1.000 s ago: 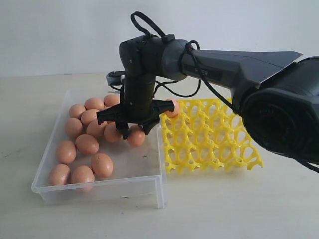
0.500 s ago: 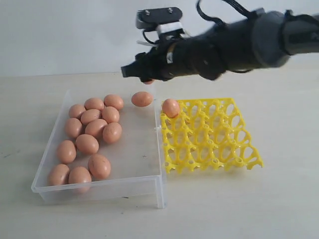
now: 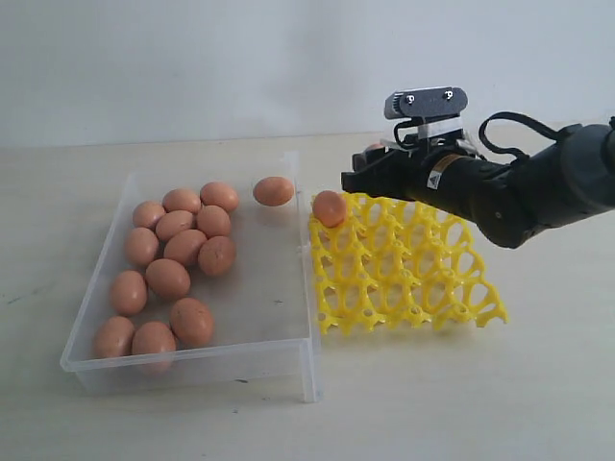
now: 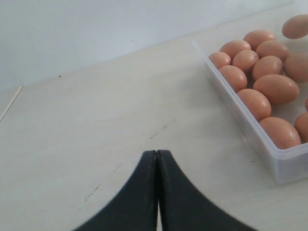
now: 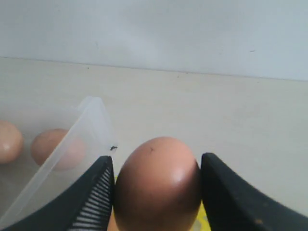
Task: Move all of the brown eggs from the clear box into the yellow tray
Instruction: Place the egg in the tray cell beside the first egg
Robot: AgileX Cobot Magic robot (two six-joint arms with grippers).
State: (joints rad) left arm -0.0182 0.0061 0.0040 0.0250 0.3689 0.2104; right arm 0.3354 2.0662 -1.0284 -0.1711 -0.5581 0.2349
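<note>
A wide pale beige table [image 3: 432, 403] fills the scene. The black right arm [image 3: 519, 192] reaches in from the right of the exterior view, above the far edge of the tray.

On the left sits the clear box [image 3: 192, 365], a shallow rectangular container of transparent plastic with low walls. Just beside its right wall lies the yellow tray [image 3: 413, 288], a bright yellow plastic lattice of cups with pointed posts.

The right gripper [image 5: 156, 161] clasps one smooth orange-brown held egg [image 5: 156, 192] between its two black fingers, raised over the tray's far left part. The left gripper [image 4: 157, 159] hangs over bare table near the box, its fingers pressed together with nothing between them.

Fourteen brown eggs [image 3: 168, 278] lie in the box: thirteen clustered along its left side and a lone egg [image 3: 274, 190] by the far right wall. One seated egg [image 3: 330, 207] rests in the tray's far left corner cup.
</note>
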